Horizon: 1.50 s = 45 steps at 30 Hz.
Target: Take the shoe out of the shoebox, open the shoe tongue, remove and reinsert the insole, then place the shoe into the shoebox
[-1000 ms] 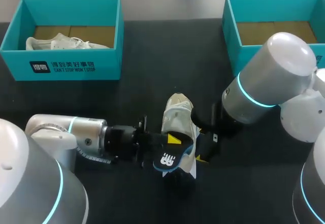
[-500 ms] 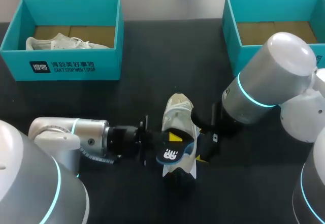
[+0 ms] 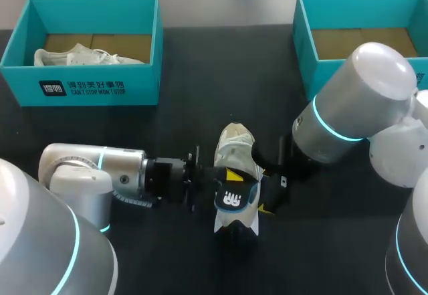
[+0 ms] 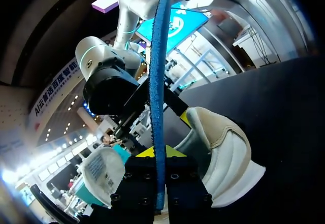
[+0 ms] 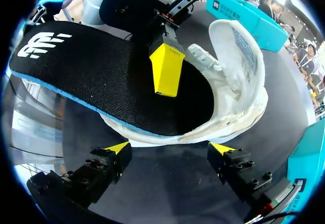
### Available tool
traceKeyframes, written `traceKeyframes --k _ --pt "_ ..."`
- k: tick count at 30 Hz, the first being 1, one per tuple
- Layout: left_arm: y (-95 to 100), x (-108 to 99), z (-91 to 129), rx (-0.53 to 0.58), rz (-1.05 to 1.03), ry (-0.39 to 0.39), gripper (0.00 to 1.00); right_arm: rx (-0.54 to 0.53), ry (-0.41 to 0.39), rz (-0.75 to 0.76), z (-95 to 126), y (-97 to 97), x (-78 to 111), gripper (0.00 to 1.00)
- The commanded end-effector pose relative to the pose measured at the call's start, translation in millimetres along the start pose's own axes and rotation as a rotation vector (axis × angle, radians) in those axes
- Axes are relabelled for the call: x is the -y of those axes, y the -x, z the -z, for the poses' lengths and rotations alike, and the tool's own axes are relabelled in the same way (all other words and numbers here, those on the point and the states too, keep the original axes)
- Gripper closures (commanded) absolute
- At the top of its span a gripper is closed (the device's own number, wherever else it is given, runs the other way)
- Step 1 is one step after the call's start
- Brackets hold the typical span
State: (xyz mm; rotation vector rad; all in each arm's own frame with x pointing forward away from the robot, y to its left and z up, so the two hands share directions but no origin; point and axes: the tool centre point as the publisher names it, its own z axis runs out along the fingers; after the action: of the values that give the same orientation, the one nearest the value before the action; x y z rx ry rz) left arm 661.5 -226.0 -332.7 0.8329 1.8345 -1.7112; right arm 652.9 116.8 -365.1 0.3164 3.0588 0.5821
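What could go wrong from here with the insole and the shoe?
1. The left gripper pinches the insole only at one side edge, so the insole may slip out or buckle if pushed.
2. The right gripper is open at the right side of the shoe, not clamping it, so the shoe may slide away.

The left box [image 3: 100, 89], by the table's [image 3: 200, 74] far edge, carries a black logo and print on its front wall. The insole [image 3: 234, 199] bears a white logo at its heel. The tongue label [image 5: 242, 43] is too small to read.
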Motion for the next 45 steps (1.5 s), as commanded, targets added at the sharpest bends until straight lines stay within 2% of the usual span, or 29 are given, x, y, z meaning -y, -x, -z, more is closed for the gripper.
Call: traceKeyframes --k 1,8,22,26,35,37,40,45 --pt "0.5 -3 -2 0.002 0.004 0.01 1.0 0.003 0.0 -0.001 -2 -1.3 -0.3 0.0" --pt "-2.6 -10 -2 -0.011 0.008 0.039 1.0 0.003 0.0 -0.001 -2 -1.3 -0.3 0.0" --pt "-0.2 -18 -1 -0.047 0.038 0.161 1.0 0.003 0.0 -0.001 -2 -1.3 -0.3 0.0" --pt "-1.3 -20 1 -0.049 0.045 0.164 1.0 0.003 0.0 -0.001 -2 -1.3 -0.3 0.0" --pt "-4.5 -13 4 -0.035 0.052 0.109 1.0 0.003 0.0 -0.001 -2 -1.3 -0.3 0.0" --pt "-5.4 -12 4 -0.034 0.053 0.104 0.87 0.003 0.0 -0.001 -2 -1.3 -0.3 0.0" --pt "-6.4 -9 4 -0.029 0.049 0.093 0.73 0.003 0.0 -0.001 -2 -1.3 -0.3 0.0" --pt "-6.3 -2 3 -0.027 0.041 0.082 0.72 0.003 0.0 -0.001 -2 -1.3 -0.3 0.0"
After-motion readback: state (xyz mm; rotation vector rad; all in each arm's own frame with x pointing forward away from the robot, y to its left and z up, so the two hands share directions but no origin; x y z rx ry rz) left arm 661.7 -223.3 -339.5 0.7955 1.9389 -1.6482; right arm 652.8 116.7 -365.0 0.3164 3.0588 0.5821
